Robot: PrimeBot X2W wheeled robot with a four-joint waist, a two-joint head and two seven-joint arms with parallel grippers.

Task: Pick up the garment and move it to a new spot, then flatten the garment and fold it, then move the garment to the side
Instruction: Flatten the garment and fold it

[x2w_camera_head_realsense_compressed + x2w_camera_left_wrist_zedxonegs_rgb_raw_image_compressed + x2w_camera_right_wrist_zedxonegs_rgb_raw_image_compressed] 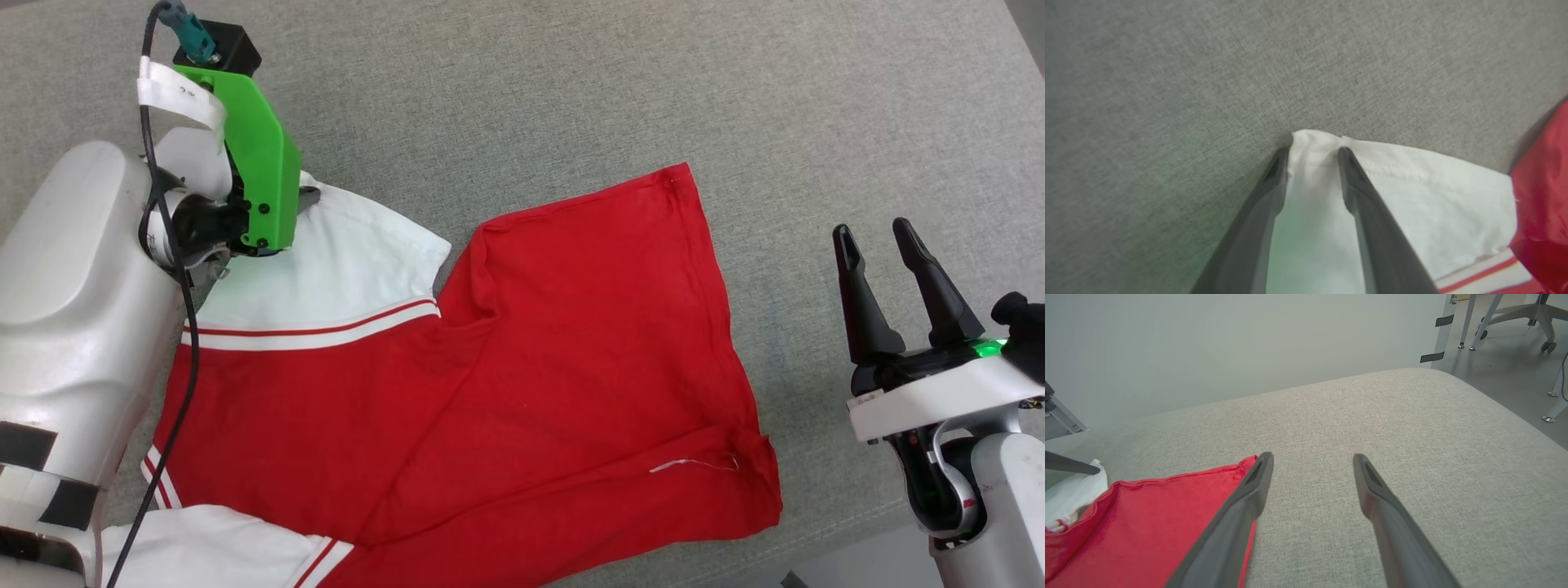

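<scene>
Garment point(522, 359) spread on grey cushion point(571, 82), plain red face up, long axis from sleeves to hem. Left gripper point(1312, 157) at garment's white sleeve point(359, 261), jaws part-spread astride sleeve corner; can't tell if cloth pinched. Right gripper point(872, 230) off garment's hem side, well apart, jaws spread, empty. Left arm nearer: judge your flattening pull starts there.

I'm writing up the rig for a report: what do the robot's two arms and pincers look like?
Both arms have white shells. The left pincer and right pincer each have two long dark tapering fingers. The left wrist bears a green bracket topped by a black box with a teal plug, a black cable and white tape. A green light glows on the right wrist.
</scene>
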